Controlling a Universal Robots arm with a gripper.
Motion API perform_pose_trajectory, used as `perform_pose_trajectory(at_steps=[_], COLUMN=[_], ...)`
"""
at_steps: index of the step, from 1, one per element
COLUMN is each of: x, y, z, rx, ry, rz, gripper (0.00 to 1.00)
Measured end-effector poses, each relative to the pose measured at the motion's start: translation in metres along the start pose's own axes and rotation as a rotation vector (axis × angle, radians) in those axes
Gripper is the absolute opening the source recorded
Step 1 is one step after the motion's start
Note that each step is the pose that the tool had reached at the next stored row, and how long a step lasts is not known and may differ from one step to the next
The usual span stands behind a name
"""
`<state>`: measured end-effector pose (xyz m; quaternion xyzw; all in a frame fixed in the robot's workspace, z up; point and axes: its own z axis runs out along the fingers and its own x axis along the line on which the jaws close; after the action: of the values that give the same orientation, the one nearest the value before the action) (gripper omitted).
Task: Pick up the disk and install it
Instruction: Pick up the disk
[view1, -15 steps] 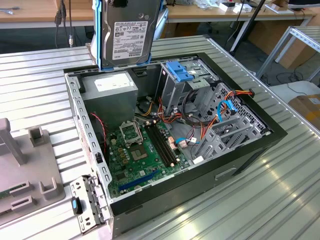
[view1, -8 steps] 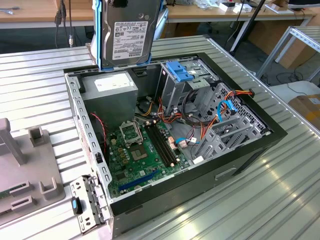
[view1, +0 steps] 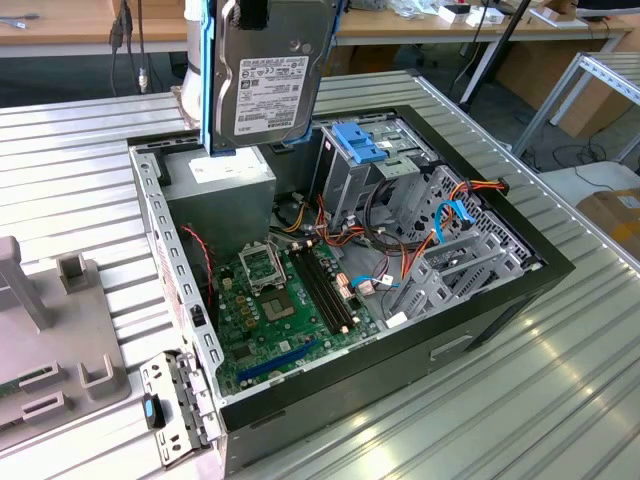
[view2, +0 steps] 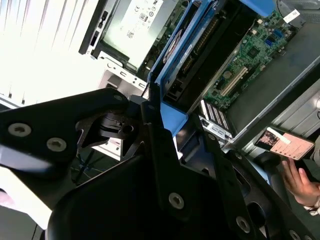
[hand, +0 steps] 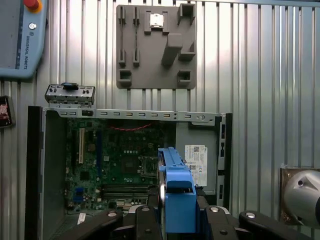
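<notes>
Silver-grey, the disk (view1: 265, 85) hangs upright in the gripper (view2: 172, 122), whose fingers are clamped on its blue rails (hand: 178, 200); below the gripper the open computer case (view1: 400, 350) rests on the ribbed metal tabletop (view1: 80, 130); inside it, lower than the gripper, come the power-supply box (view1: 225, 180), the green motherboard (view1: 280, 320), then the drive cage (view1: 375, 185) topped by a blue bracket (view1: 357, 142).

One disk (view1: 268, 90) sits between the jaws of one gripper (hand: 177, 220). Below the jaws is one open computer case (view1: 450, 340) holding one motherboard (view1: 290, 320), one power-supply box (view1: 225, 175) and one blue bracket (view1: 358, 140). Well apart from the jaws are one grey fixture tray (hand: 155, 45), one teach pendant (hand: 20, 40) and one hand (view2: 300, 182).
</notes>
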<state>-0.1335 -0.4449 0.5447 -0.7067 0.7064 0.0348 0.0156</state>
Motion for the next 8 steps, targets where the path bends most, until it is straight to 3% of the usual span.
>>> perform_pose_trajectory(at_steps=[3, 8], x=[0.0113, 0.0228], y=[-0.0001, -0.0001], z=[-0.0007, -0.0013], rx=[0.0000, -0.0001], ry=[0.0001, 0.0001], rz=[0.000, 0.000], gripper=[0.36, 0.36])
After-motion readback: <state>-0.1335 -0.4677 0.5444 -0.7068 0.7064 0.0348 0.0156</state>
